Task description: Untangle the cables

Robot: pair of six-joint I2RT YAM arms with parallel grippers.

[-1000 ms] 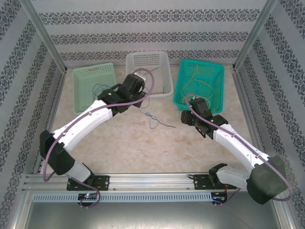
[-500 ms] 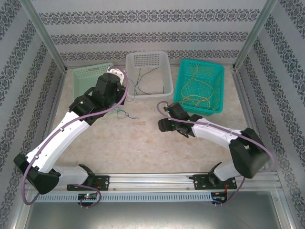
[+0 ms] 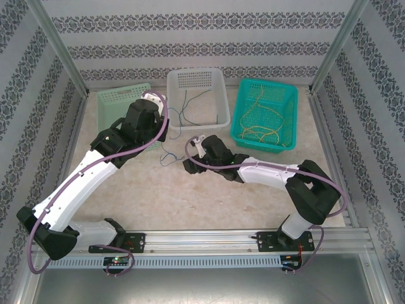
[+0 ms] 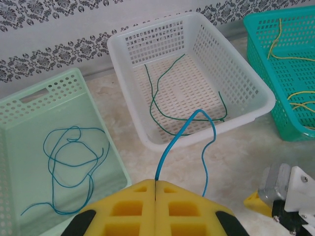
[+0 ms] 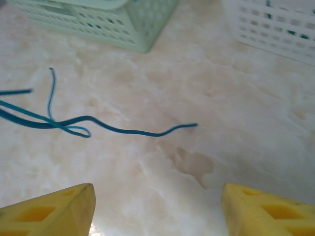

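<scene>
Nearest me, the right arm [image 3: 266, 172] sweeps in from 5 o'clock toward the middle of the bench [image 3: 190, 202]. Its right fingers [image 5: 49, 209] stand well apart, released, with nothing between them, low over the marbled top. Just ahead of them a blue cable [image 5: 123, 130] trails on the bench. Its loose end lies flat, and a small loop crosses itself toward 9 o'clock.

From above, that strand appears to climb toward 11 o'clock to the left fingers [image 4: 133, 201]. They are clenched on it, the yellow pads meeting with the cable pinched in the seam. From there it arches up and drops back toward the bench. The left arm [image 3: 82, 183] reaches from 7 o'clock up toward 11 o'clock, and from above its wrist overlaps the near right part of the pale green basket [image 4: 15, 113].

Farther off, three baskets sit in a row along the back wall. At 11 o'clock the pale green basket holds a second blue cable [image 4: 74, 164], lying in a loose coil on its floor. At 12 o'clock the white basket [image 4: 231, 120] holds a green cable [image 4: 147, 81], bent in open curves. At 1 o'clock the teal basket [image 3: 235, 120] holds yellow cables [image 3: 262, 130], looped over one another.
</scene>
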